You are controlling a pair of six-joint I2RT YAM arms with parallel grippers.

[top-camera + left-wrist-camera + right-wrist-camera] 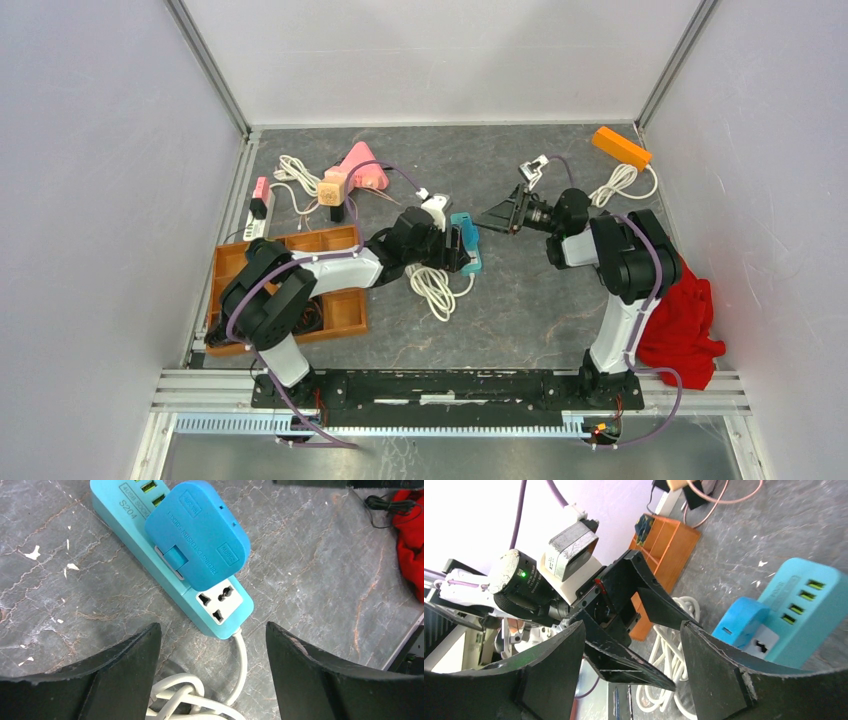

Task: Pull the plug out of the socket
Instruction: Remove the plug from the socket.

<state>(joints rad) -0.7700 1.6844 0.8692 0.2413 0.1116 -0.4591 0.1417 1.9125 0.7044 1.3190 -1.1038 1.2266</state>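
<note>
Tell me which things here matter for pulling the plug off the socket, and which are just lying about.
For the job: blue plug, teal power strip, left claw, right claw.
Lying about: wooden tray, red cloth, orange corded block, pink object.

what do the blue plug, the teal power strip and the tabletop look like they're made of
Blue plug: matte moulded plastic, with raised lettering. Teal power strip: smooth plastic with a slight sheen. Tabletop: grey and veined like stone, though it may be a printed surface.
</note>
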